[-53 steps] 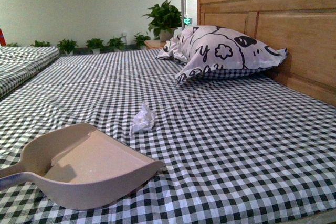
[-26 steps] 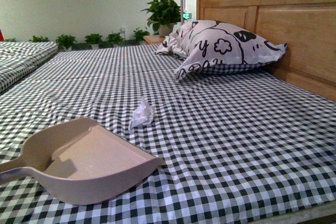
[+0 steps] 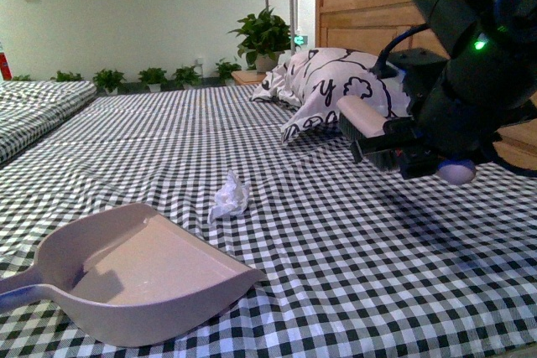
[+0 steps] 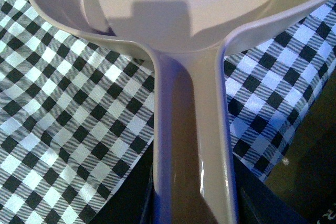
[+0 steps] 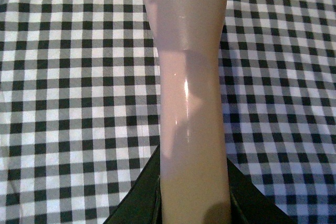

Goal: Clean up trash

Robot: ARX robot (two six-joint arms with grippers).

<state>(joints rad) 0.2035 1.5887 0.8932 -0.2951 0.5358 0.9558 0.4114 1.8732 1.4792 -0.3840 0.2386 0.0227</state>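
**Brush up, pan down, trash between them**

Front view: the trash [image 3: 228,195], a small crumpled white wad with sharp creases, lies on the checked bedsheet [image 3: 352,257] just beyond the open mouth of the pink dustpan [image 3: 143,274], not touching it. The right arm's gripper [image 3: 403,153] hangs above the sheet, well to the right of the wad, carrying a pink-handled brush [image 3: 369,127] with dark bristles. Pillow [image 3: 344,81] sits far behind.

Left wrist view: the dustpan handle [image 4: 191,145] runs between the dark jaws; left gripper closed around it.

Right wrist view: the brush handle [image 5: 191,103] is clamped between the jaws over the sheet; bristles and wad out of frame.

Judgement: lower bristles behind the wad, sweep low toward the pan lip, and keep the lip pressed flat so the light paper doesn't slip under.
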